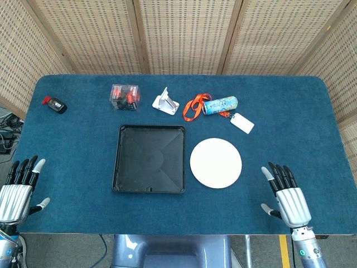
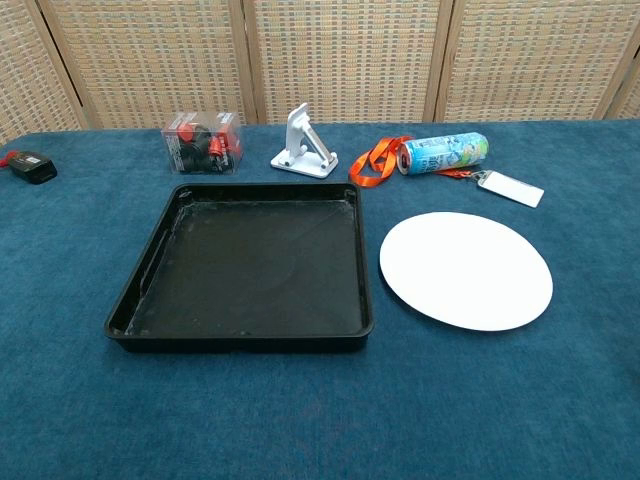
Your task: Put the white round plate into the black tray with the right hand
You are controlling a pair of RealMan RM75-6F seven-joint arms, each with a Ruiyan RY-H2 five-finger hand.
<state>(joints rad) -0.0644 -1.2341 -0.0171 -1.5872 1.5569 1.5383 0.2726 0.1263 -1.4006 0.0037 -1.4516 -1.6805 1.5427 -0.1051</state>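
Observation:
The white round plate (image 1: 216,163) (image 2: 466,269) lies flat on the blue table, just right of the black tray (image 1: 149,159) (image 2: 250,262), which has nothing in it. My right hand (image 1: 288,197) hovers at the table's front right, fingers spread and holding nothing, a short way right of the plate. At the front left edge my left hand (image 1: 18,189) is likewise open, well clear of the tray. Neither hand shows in the chest view.
Along the back stand a clear box with red and black parts (image 1: 124,96) (image 2: 201,145), a white stand (image 1: 165,102) (image 2: 305,144), an orange lanyard (image 1: 196,106) (image 2: 377,160), a lying can (image 1: 220,105) (image 2: 443,153) and a white tag (image 1: 241,123) (image 2: 510,188). A small black device (image 1: 54,104) (image 2: 30,166) lies far left.

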